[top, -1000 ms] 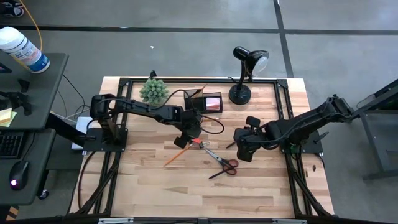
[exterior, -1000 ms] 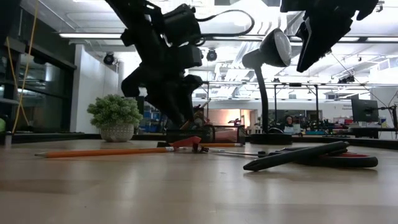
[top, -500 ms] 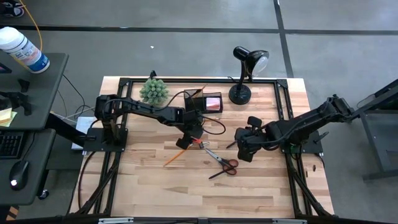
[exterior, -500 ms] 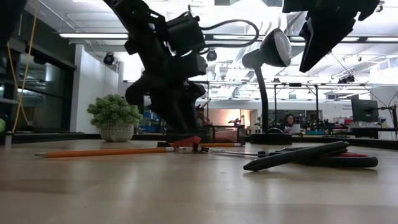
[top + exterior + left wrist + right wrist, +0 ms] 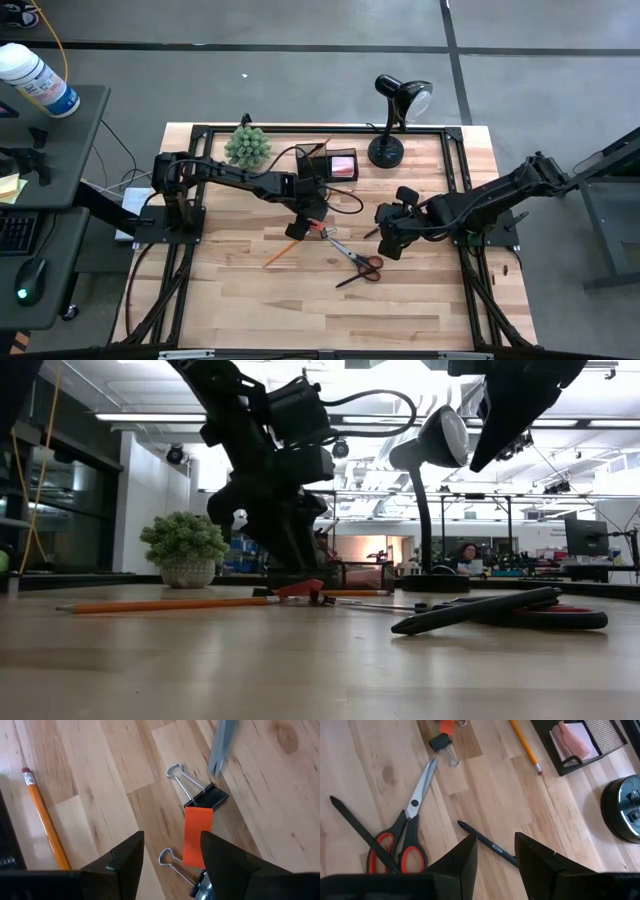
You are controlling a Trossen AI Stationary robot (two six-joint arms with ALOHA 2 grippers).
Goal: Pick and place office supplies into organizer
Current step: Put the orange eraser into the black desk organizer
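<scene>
My left gripper [image 5: 170, 865] hangs open, pointing steeply down, just above an orange-red piece [image 5: 197, 835] that lies flat on the table between two black binder clips [image 5: 202, 795]. An orange pencil [image 5: 283, 248] lies to its left. The red-handled scissors [image 5: 358, 262] lie closed to the right, blade tip [image 5: 217, 750] near the clips. My right gripper [image 5: 495, 855] is open and held high over the thin black pen [image 5: 492, 845]. The black organizer [image 5: 325, 165], at the far middle, holds the pink sticky-note pad [image 5: 570, 737]; a second pencil [image 5: 525, 745] lies before it.
A black desk lamp [image 5: 395, 120] stands at the far right and a green spiky plant [image 5: 247, 145] at the far left. A black frame rail [image 5: 320, 129] runs along the far edge. Bare wood lies toward the near edge [image 5: 320, 310].
My left gripper has rolled a little about its own axis while staying over the orange-red piece. Its fingers stay apart. The supplies on the table have kept their places.
</scene>
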